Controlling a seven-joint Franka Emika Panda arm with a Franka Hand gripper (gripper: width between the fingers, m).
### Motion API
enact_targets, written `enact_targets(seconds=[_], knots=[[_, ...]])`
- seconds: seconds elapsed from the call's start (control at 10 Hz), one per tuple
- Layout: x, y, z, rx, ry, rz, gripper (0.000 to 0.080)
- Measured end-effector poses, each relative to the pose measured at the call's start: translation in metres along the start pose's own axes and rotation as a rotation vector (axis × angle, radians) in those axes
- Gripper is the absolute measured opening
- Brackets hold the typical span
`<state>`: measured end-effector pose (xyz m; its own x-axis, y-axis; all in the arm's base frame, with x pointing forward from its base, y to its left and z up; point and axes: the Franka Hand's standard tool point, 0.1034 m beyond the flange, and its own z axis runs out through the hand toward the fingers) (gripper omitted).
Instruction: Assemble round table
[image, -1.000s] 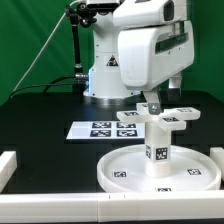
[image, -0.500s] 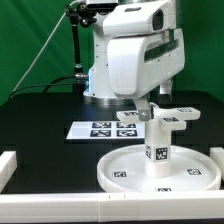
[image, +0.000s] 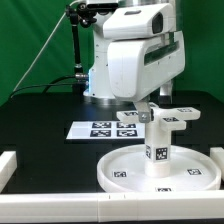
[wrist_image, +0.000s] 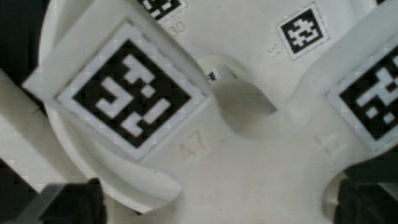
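The round disc (image: 115, 170) lies flat at the exterior view's lower right. The short cylinder leg (image: 158, 150) stands upright at its middle. The cross-shaped foot piece (image: 172, 117) sits on top of the leg. My gripper (image: 152, 104) hangs just over the foot's middle. In the wrist view the tagged foot (wrist_image: 249, 120) fills the picture. My gripper (wrist_image: 217, 202) is open there, with its dark fingers (wrist_image: 63, 200) wide apart on either side of the foot.
The marker board (image: 100, 129) lies on the black table behind the disc. A plain white bar (image: 8, 165) stands at the left edge and another (image: 60, 206) runs along the front. The robot base (image: 105, 75) is at the back.
The hand has turned and shifted slightly to the exterior view's left over the foot during the last second. The disc, leg and foot stay where they were.
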<state>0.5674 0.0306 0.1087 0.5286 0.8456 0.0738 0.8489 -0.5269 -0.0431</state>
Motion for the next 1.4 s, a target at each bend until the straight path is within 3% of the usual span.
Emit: enact_targets(seconds=[0.5, 0.6, 1.1, 1.4], knots=[[-0.0014, -0.0015, 0.0048, 0.007, -0.005, 0.004, 0.0622], [-0.0016, -0.002, 0.005, 0.009, -0.006, 0.004, 0.0444], [-0.0019, -0.0019, 0.005, 0.009, -0.006, 0.046, 0.0433], [-0.0045, -0.0001, 0.005, 0.014, 0.003, 0.311, 0.0435]])
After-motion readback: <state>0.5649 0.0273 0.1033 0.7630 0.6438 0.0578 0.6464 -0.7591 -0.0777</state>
